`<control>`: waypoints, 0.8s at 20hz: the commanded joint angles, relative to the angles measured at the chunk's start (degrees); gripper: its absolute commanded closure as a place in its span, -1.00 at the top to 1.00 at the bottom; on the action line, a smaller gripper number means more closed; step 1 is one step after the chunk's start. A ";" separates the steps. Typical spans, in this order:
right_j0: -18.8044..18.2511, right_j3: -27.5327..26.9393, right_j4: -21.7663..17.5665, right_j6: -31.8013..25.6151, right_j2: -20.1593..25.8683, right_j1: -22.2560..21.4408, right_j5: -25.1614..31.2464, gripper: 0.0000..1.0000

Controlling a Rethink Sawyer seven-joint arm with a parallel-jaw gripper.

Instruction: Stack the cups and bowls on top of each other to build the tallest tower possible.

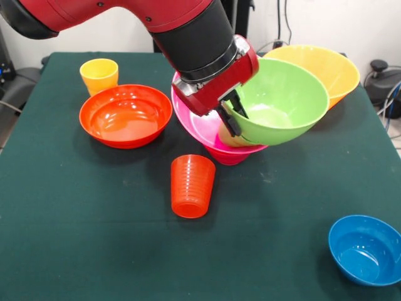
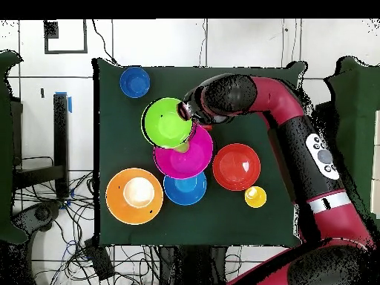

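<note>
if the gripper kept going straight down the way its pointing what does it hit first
Most likely the large pink bowl: the gripper points down at the rim of the tilted lime green bowl, with the pink bowl directly beneath. Depth is unclear, so it may graze a pale object under the green bowl.

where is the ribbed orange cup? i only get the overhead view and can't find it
observer: the front view shows the ribbed orange-red cup lying alone on its side on the table, base toward the camera, on the camera's side of the pink bowl.
operator: is the lime bowl lying flat in the pink one
observer: no, the lime green bowl is steeply tilted, mouth turned sideways.
operator: does the tool have it
observer: it looks so: the tool is closed over its rim, one finger inside, one outside.
</note>
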 commanded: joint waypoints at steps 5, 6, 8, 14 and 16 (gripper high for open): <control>-0.43 -2.24 -1.83 -17.99 -0.40 1.40 2.91 -1.00; -0.67 -2.00 -1.92 -18.96 0.13 1.55 2.62 -1.00; -1.43 -1.26 -2.04 -20.81 1.24 1.87 1.86 -1.00; -3.90 0.57 -1.49 -24.63 4.98 3.77 0.37 -1.00; -4.37 0.14 -1.38 -26.64 6.19 4.77 0.49 -1.00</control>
